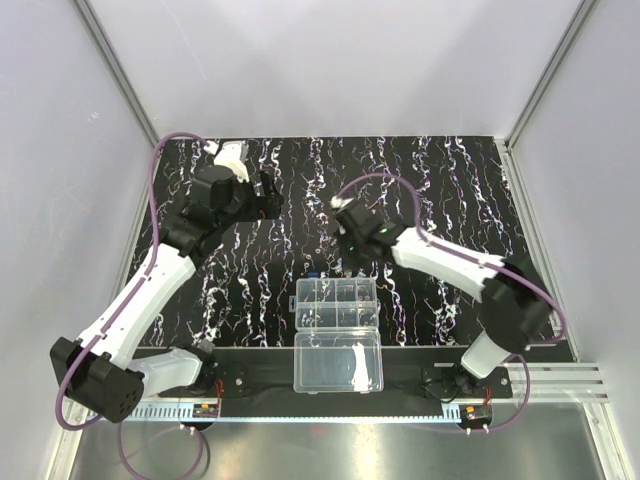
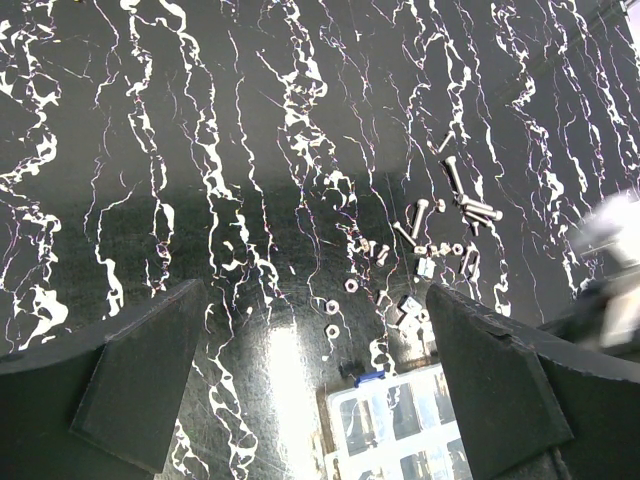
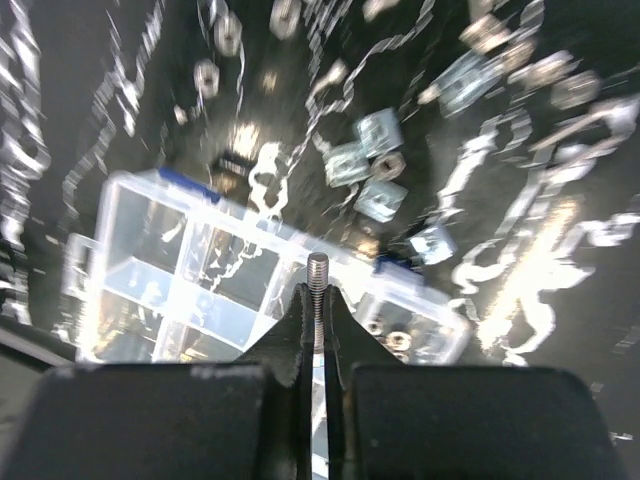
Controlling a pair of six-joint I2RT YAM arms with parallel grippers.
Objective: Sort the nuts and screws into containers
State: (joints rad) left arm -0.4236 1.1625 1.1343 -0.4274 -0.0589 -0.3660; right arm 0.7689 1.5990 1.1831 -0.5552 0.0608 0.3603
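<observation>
A: How was the light?
B: Bright and even from above. A white glare patch lay on the mat (image 2: 290, 375) in the left wrist view.
A: And the right wrist view?
B: Smeared with blur (the organizer box (image 3: 180, 270) especially); only the screw (image 3: 318, 290) looked sharp.

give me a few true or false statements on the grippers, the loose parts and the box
1. The right gripper pinches a screw. True.
2. The left gripper is shut on a nut. False: it is open and holds nothing.
3. Loose screws and nuts lie on the mat. True.
4. The box is closed. False: its lid lies folded open on the side nearer the arm bases.
</observation>
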